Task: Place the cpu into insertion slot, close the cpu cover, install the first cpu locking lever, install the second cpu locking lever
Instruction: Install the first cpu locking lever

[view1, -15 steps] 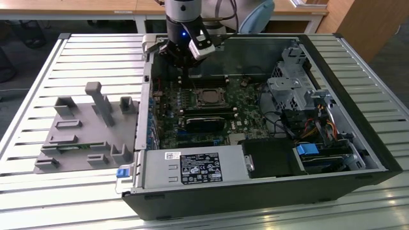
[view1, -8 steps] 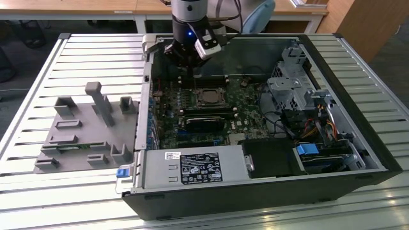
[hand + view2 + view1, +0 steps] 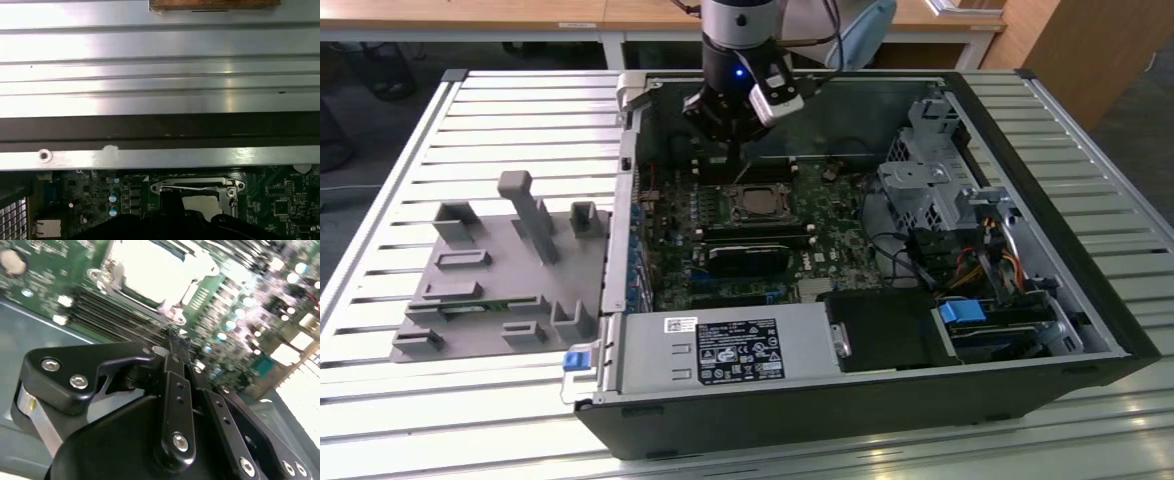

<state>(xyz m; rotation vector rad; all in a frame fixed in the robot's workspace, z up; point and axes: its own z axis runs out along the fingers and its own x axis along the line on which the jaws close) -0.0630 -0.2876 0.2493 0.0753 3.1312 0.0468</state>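
Observation:
Inside the open computer case, the cpu (image 3: 758,204) lies flat in the insertion slot (image 3: 735,190) on the green board, its pale metal top facing up. In the second wrist view the cpu (image 3: 150,262) shows bright inside the silver cpu cover (image 3: 192,282), which lies down around it. A thin wire lever (image 3: 190,189) runs along one side of the slot in the first wrist view. My gripper (image 3: 724,148) hangs above the board just behind the slot, toward the case's far wall. Its black fingertips (image 3: 175,342) meet, shut, with nothing visible between them.
The black case (image 3: 1067,380) sits on a slatted metal table (image 3: 520,120). A silver power supply box (image 3: 720,350) fills the near corner, and drive cages with cables (image 3: 947,200) stand at the exterior view's right. A grey fixture (image 3: 494,270) sits outside at the left.

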